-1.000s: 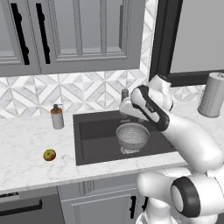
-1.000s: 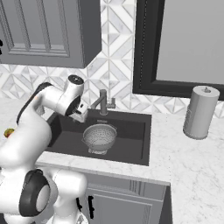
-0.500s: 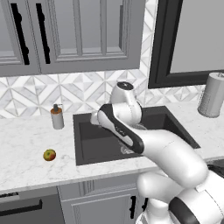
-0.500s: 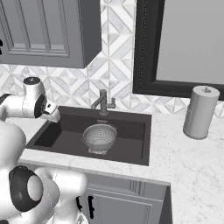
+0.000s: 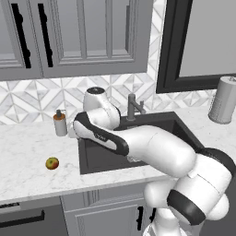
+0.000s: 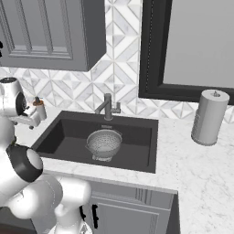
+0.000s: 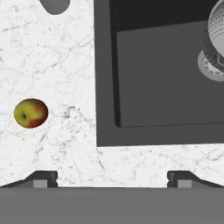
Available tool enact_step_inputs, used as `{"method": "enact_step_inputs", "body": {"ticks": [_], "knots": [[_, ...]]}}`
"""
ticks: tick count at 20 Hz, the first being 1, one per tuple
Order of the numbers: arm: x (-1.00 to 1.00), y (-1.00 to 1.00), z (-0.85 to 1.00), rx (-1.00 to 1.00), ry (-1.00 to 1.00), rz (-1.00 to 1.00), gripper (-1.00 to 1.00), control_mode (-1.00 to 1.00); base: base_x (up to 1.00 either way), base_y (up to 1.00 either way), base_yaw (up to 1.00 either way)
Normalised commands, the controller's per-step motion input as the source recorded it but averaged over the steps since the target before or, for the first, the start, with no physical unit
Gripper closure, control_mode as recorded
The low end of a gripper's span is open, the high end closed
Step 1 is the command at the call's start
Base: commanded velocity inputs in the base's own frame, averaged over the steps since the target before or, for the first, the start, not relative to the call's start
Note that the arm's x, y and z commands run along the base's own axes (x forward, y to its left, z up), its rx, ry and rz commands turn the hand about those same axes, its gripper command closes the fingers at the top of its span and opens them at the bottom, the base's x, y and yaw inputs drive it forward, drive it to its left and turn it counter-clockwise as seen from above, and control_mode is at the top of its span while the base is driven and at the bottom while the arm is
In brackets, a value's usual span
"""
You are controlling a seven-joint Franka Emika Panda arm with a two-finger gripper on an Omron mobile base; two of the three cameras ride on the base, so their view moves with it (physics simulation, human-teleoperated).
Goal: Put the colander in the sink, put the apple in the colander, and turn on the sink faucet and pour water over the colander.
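Note:
The silver pierced colander (image 6: 104,142) stands upright in the middle of the dark sink (image 6: 64,139), below the slim grey faucet (image 6: 107,108). In the hand view the colander (image 7: 217,30) shows at the right edge inside the sink (image 7: 162,87). The red and yellow-green apple (image 7: 30,113) lies on the white marble counter left of the sink, also seen as the apple (image 5: 52,163). My gripper (image 7: 112,179) hangs open above the counter by the sink's left front corner, right of the apple, with nothing between its fingertips (image 7: 43,178).
An orange-topped soap bottle (image 5: 60,123) stands on the counter just behind my hand. A paper towel roll (image 6: 209,117) stands on the counter right of the sink. Grey cabinets hang above the counter (image 5: 27,147).
The arm has swung left, from above the colander in the sink to above the counter at the sink's left edge. The colander and the apple have stayed put. The gripper has stayed open.

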Motion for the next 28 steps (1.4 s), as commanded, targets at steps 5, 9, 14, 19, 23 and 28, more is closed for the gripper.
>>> {"method": "enact_step_inputs", "body": {"ticks": [5,9,14,19,23,28], "knots": [[0.0,0.7,-0.16,-0.04,0.06,0.04,-1.0,-1.0,0.0,0.0,0.0],[0.0,0.5,-0.3,0.0,0.1,0.01,-1.0,-1.0,0.0,0.0,0.0],[0.0,0.53,-0.33,0.0,0.1,0.0,-1.0,-1.0,0.0,0.0,0.0],[0.06,0.54,-0.3,0.0,0.03,0.0,-1.0,-1.0,0.0,0.0,0.0],[0.03,0.31,-0.19,0.0,0.02,0.0,-1.0,-1.0,0.0,0.0,0.0],[0.13,0.3,-0.22,-0.02,0.0,0.0,-1.0,-1.0,0.0,0.0,0.0]]}}
